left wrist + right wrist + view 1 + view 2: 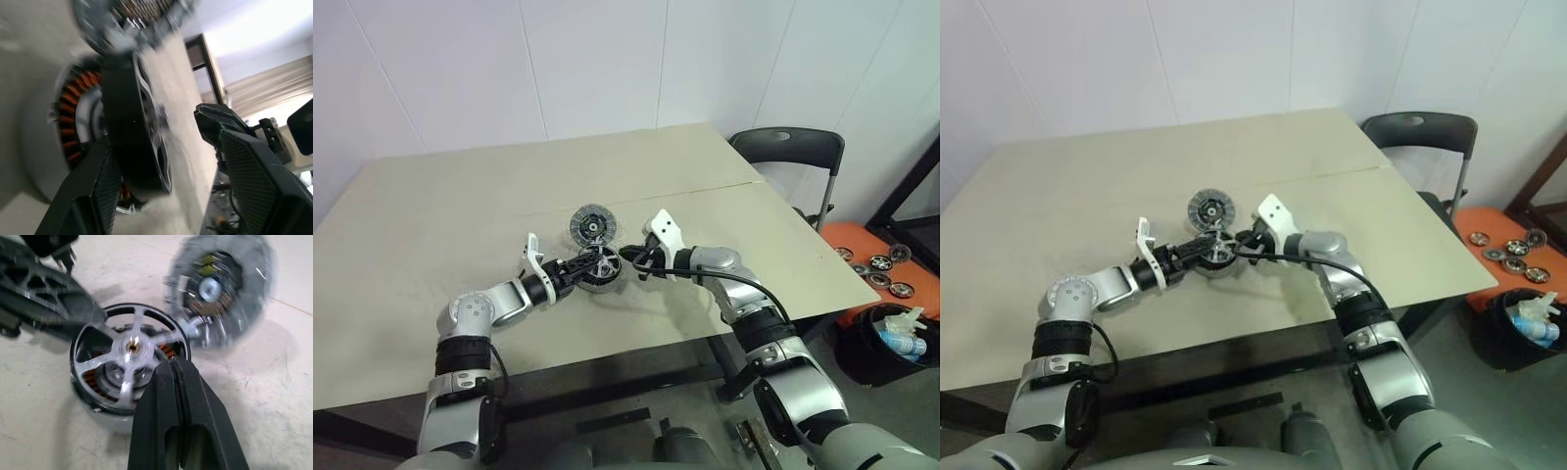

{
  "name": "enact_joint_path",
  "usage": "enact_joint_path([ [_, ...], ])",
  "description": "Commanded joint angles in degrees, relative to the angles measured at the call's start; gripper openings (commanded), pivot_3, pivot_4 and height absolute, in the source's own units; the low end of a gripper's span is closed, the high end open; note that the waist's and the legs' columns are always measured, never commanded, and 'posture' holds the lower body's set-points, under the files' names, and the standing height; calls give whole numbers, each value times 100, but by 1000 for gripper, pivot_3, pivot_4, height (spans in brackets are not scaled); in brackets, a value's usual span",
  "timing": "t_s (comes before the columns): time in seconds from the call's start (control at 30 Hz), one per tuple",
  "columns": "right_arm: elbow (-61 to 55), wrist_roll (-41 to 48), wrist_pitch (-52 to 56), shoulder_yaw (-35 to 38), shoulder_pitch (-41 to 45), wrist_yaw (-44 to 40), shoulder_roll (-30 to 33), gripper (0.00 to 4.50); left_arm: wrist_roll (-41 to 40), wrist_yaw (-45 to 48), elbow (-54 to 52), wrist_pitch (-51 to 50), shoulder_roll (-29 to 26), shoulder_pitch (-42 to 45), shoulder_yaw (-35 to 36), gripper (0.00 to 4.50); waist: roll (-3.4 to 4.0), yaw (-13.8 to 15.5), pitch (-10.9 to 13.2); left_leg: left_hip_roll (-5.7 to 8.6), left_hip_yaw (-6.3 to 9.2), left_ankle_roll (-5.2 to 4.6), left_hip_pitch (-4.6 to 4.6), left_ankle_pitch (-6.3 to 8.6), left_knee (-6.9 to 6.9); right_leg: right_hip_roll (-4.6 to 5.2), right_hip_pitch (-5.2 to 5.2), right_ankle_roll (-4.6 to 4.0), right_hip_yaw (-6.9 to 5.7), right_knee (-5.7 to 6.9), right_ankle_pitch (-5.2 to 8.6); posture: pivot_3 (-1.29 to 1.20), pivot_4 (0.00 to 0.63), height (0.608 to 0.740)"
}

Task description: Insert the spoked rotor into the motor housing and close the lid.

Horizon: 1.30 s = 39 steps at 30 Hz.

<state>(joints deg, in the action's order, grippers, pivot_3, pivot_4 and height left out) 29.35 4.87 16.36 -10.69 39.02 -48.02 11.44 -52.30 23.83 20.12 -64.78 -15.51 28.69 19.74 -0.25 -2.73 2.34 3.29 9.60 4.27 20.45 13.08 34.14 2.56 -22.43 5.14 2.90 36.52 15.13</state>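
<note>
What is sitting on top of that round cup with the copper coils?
The spoked rotor sits on the motor housing. Copper windings show through its gaps; the housing's silver inner ring shows too.

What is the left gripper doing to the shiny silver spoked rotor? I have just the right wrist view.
Observer: The left gripper is open around the shiny silver spoked rotor, with its far finger clear of the dark rim.
Operator: Is the rotor seated flat?
Observer: No. It looks tilted in the round metal motor housing, with copper windings exposed on one side.
Operator: Any spare parts nearby?
Observer: An orange tray beyond the beige table, on the robot's right, holds more round parts.
</note>
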Motion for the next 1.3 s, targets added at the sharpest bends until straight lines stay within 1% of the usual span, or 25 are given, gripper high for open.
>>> enact_joint_path([
  [0.03, -26, 11, -161, 7, 183, 37, -97, 0, -213, -188, -349, -158, -99, 297, 298, 3295, -2, 15, 2, 0, 0, 0, 2, 0, 0, 1, -1, 0, 0, -2, 0, 0, 0, 740],
  [0.17, 48, -28, -212, -20, 167, 55, -116, 0, -381, -397, -484, -257, 4, 482, 498, 3295, -10, 23, 7, 4, 0, 0, 7, 0, 0, 6, 3, -2, -1, -13, -1, 0, 0, 740],
  [0.3, 69, -44, -226, -43, 160, 65, -134, 0, -271, -447, -667, -290, 35, 471, 355, 3295, -15, 20, 10, 4, 0, 1, 9, 1, 0, 8, 3, -5, -1, -16, -3, 0, 0, 740],
  [0.47, 54, -34, -212, -51, 150, 73, -131, 0, 289, -230, -885, 14, -132, 241, -256, 3295, -14, 10, 11, 4, -2, 1, 6, 1, -2, 4, 3, -6, -1, -16, -4, 0, 0, 740],
  [0.53, 48, 0, -207, -11, 148, 97, -145, 0, 604, -106, -1018, 484, -141, 133, -459, 3295, -14, 13, 11, 3, -2, 1, 6, 1, -2, 4, 3, -6, -1, -16, -4, 0, 0, 740],
  [0.73, -102, 286, -80, 189, 187, 231, -435, 0, 1615, 206, -1212, 2834, 75, -88, -644, 3295, -14, 27, 11, 2, -3, 2, 7, 1, -2, 5, 2, -8, 0, -16, -4, 0, 0, 740],
  [0.87, -45, 199, -223, 191, 176, 710, -780, 0, 2061, 253, -1305, 3960, 198, -192, -660, 3295, -14, 28, 11, 2, -4, 1, 7, 1, -3, 5, 2, -9, 1, -18, -4, 0, 0, 740],
  [1.0, 144, -106, -352, 81, 153, 1387, -1088, 0, 2377, 326, -1386, 4567, 203, -361, -787, 3295, -13, 27, 11, 2, -4, 1, 7, 1, -4, 5, 2, -8, 1, -18, -4, 0, 0, 740],
  [1.07, 274, -334, -229, -105, 115, 1661, -1228, 0, 2522, 467, -1485, 4718, 133, -525, -927, 3295, -14, 28, 11, 3, -5, 1, 7, 1, -4, 5, 2, -8, 2, -17, -4, 0, 0, 740],
  [1.17, 372, -515, -121, -264, 73, 1853, -1345, 0, 2653, 652, -1643, 4809, 13, -767, -1058, 3295, -12, 24, 11, 4, -5, 1, 8, 1, -4, 4, 1, -9, 2, -17, -4, 0, 0, 740],
  [1.3, 519, -564, -41, -244, 170, 1949, -1336, 0, 2566, 799, -1905, 4764, -145, -1049, -946, 3295, -12, 20, 12, 3, -3, 0, 6, 1, -4, 3, 2, -9, 2, -16, -4, 0, 0, 740],
])
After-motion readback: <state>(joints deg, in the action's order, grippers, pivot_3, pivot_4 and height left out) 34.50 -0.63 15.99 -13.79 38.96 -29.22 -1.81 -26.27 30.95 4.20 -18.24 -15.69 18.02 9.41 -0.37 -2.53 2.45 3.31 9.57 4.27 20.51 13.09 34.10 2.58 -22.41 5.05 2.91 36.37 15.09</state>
